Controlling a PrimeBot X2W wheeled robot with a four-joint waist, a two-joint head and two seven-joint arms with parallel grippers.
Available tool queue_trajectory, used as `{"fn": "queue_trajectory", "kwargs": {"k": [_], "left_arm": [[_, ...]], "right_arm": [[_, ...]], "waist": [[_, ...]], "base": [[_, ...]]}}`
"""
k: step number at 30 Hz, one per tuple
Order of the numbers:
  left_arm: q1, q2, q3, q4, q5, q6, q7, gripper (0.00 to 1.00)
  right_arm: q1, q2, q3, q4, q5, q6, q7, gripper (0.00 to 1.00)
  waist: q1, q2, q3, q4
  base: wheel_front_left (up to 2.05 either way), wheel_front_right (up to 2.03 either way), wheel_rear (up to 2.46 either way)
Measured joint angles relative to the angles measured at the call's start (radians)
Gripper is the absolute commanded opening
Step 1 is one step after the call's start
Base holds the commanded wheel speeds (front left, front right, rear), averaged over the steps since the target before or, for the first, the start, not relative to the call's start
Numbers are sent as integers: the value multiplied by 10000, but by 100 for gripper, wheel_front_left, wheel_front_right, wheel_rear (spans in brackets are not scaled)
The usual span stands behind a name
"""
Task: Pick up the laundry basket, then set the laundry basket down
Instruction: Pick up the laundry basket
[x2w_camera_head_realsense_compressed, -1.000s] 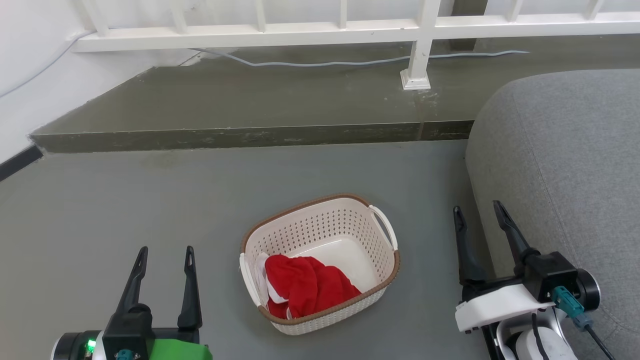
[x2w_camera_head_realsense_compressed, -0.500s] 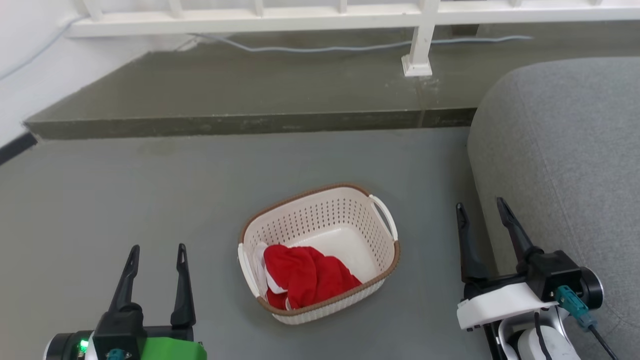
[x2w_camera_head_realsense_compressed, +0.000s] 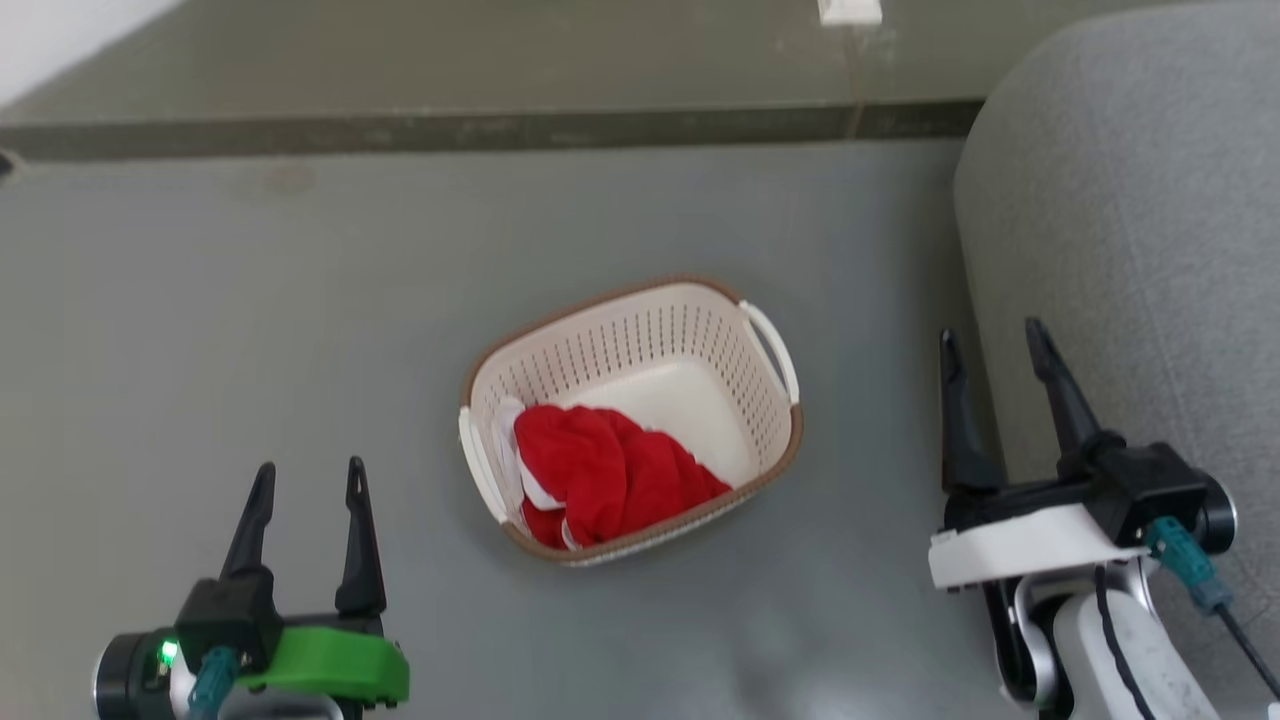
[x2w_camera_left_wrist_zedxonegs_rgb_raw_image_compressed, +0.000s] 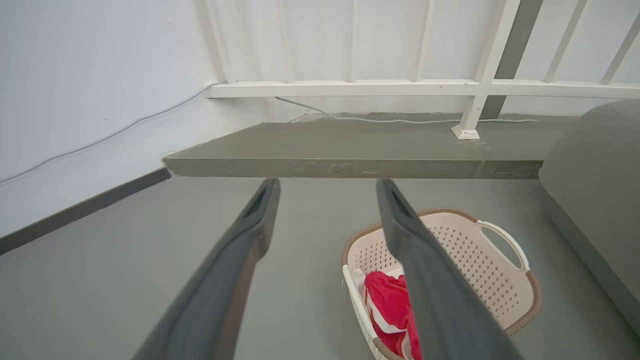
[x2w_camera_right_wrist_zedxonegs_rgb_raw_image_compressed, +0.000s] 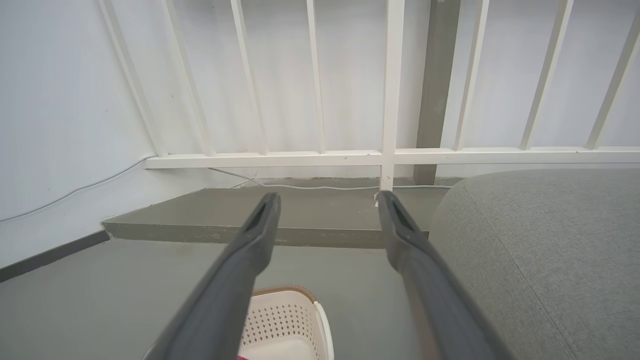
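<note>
One laundry basket (x2w_camera_head_realsense_compressed: 640, 335) is being supported upright by the grey floor (x2w_camera_head_realsense_compressed: 250, 300), midway between the two grippers and near a grey upholstered seat (x2w_camera_head_realsense_compressed: 1130, 250). It is being flanked rather than touched. The left gripper (x2w_camera_head_realsense_compressed: 309, 468) is being held low to its left and the right gripper (x2w_camera_head_realsense_compressed: 989, 332) to its right, each well apart from it. This is presumably being done so that its two white handles, the left handle (x2w_camera_head_realsense_compressed: 470, 455) and the right handle (x2w_camera_head_realsense_compressed: 775, 345), can be taken one per arm. Both pairs of fingers are being held spread, with nothing being gripped. One red garment (x2w_camera_head_realsense_compressed: 600, 470) with white trim is being carried in the basket's near left corner, so the load is probably being weighted slightly toward the left handle. The pick-up is being judged as not yet begun
</note>
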Motion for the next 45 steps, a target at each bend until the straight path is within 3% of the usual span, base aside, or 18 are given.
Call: {"fn": "queue_trajectory", "kwargs": {"k": [29,45], "left_arm": [[-4406,-153,301,4100,-844,25,2,100],[-5740,-199,-236,5712,-1039,-86,0,100]], "right_arm": [[-3084,-88,-213,-755,94,-15,-27,100],[-4169,-119,-366,-846,224,-75,-29,100]], "waist": [[1,0,4066,-391],[1,0,5783,-771]], "base": [[0,0,0],[0,0,0]]}}
